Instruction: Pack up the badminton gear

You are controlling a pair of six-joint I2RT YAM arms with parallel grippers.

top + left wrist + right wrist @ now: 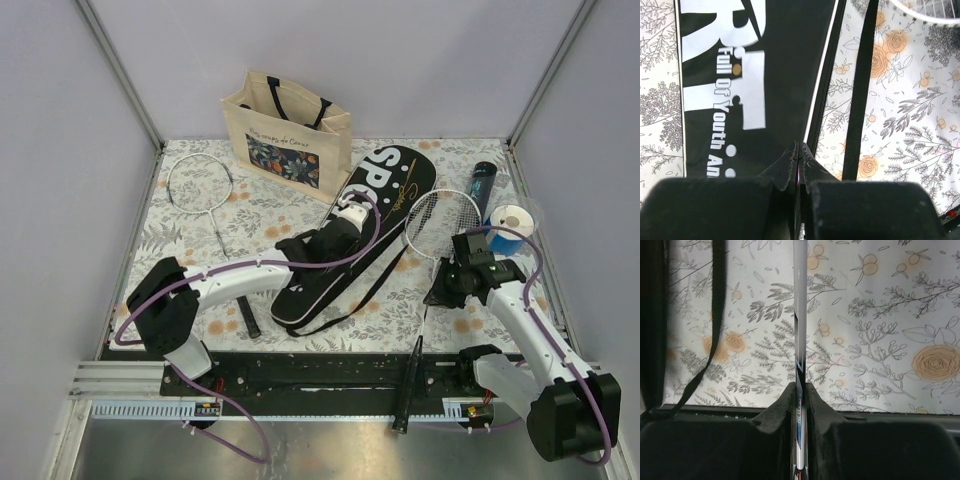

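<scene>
The black racket cover (395, 190) lettered "SP…" lies diagonally mid-table and fills the left of the left wrist view (780, 75). My left gripper (330, 243) (799, 147) is shut at the cover's right edge, pinching it. One racket (443, 222) lies right of the cover, with its black handle (408, 385) over the near rail. My right gripper (445, 285) (800, 387) is shut on this racket's shaft (800, 315). A second racket (200, 183) lies at the back left. The black tube (483, 180) lies at the back right. No shuttlecocks show.
A beige floral tote bag (290, 125) stands at the back. A blue-and-white roll (510, 225) sits at the right wall near my right arm. The cover's black strap (345, 318) (860, 100) (717, 305) trails on the floral cloth between the arms.
</scene>
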